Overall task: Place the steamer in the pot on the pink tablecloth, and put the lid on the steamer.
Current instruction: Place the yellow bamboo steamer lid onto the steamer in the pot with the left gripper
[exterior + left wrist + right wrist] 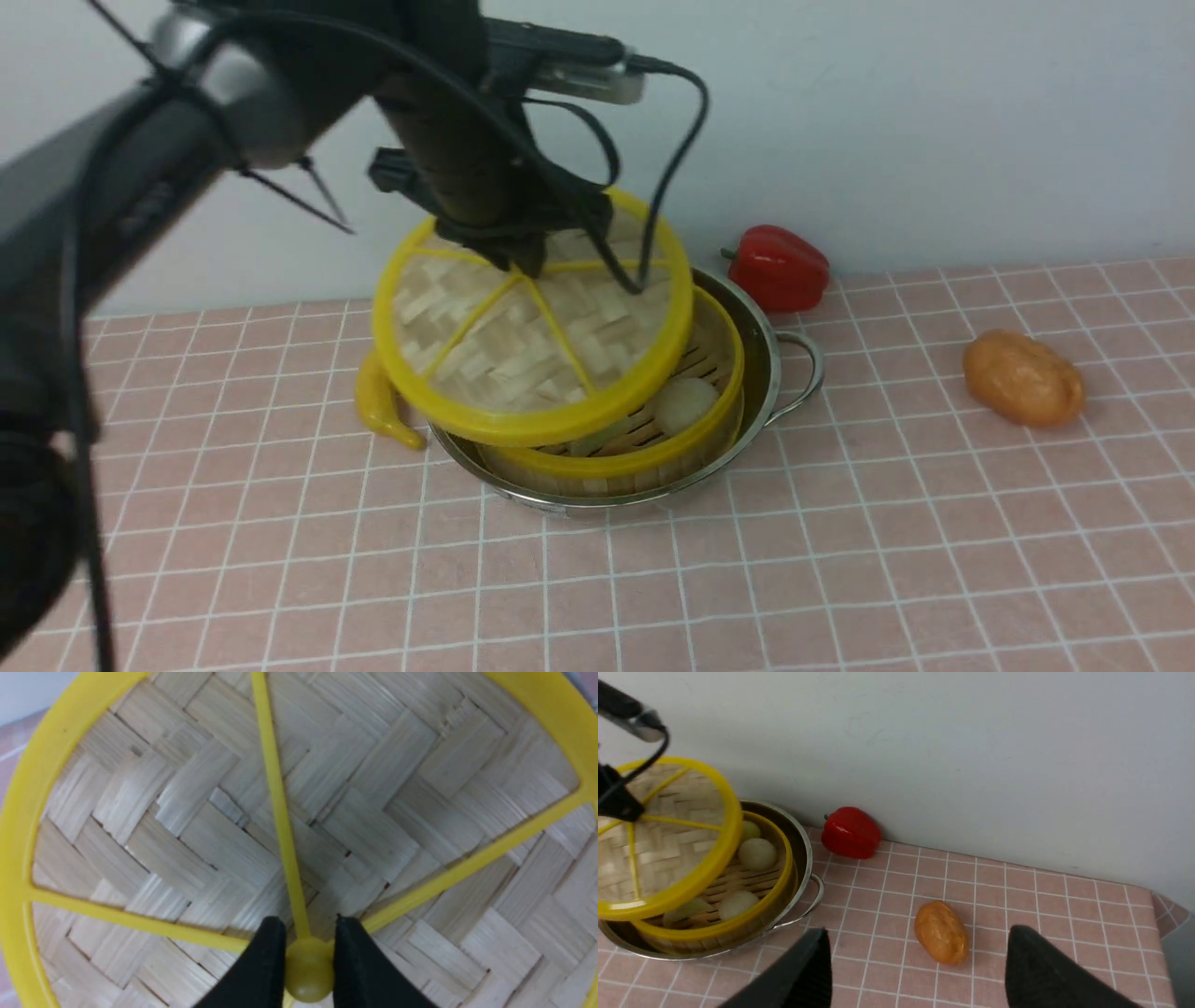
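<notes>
Front view: left hand point(521, 261) pinches lid point(523, 359), rim overhanging steamer point(607, 464); right hand point(917, 952) released.

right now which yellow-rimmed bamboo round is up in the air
The lid, the flat woven disc with spokes, held tilted by the left end effector at its hub; the steamer sits in the pot.

Below the left gripper's point(308, 933) fingers point(266, 961), which pinch its knob, the tilted lid point(523, 327) blocks most of the steamer point(691, 439) in the pot point(761, 373). Only a crescent right of the fingers is open, with pale buns point(686, 403) in it. A yellow banana point(378, 401) crowds their left. Ahead, between the right gripper's point(917, 933) spread fingers point(1031, 961), an orange-brown bread roll lies on bare pink tablecloth point(1064, 914). A red pepper point(850, 832) lies beyond it.
</notes>
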You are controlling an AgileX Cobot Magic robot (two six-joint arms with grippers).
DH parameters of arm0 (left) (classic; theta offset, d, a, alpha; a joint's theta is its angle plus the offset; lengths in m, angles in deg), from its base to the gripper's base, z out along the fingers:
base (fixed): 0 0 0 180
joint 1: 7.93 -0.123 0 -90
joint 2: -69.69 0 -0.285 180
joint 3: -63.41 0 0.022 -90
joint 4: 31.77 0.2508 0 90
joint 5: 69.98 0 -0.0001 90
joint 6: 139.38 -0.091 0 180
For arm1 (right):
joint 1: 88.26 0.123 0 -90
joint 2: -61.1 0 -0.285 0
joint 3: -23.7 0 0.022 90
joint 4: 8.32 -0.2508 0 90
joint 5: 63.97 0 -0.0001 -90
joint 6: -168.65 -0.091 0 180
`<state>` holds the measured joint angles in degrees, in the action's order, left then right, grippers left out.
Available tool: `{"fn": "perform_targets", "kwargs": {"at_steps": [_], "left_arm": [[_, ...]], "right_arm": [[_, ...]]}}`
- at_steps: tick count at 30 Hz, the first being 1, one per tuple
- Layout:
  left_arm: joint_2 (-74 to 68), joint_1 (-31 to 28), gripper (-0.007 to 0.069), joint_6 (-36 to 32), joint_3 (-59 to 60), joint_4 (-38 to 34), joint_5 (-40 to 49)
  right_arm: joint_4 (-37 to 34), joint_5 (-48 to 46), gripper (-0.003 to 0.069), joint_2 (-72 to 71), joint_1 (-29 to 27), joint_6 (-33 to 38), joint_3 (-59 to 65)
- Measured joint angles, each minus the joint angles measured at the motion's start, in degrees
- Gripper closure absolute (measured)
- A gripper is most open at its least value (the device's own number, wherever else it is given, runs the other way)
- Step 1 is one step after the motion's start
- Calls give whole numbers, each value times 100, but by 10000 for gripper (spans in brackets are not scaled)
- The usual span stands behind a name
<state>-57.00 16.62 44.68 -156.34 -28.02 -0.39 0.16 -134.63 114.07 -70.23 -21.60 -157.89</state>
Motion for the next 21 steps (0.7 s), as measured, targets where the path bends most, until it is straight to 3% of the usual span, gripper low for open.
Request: {"fn": "perform_targets", "kwargs": {"at_steps": [7,21], "left_arm": [[-954,29,505,-170,-1127,-375,32],[-883,29,505,-58,-1174,-97,89]], "right_arm": [[0,-20,168,-658,0,-189,544],[-2,-28,168,-711,0,-275,611]]}}
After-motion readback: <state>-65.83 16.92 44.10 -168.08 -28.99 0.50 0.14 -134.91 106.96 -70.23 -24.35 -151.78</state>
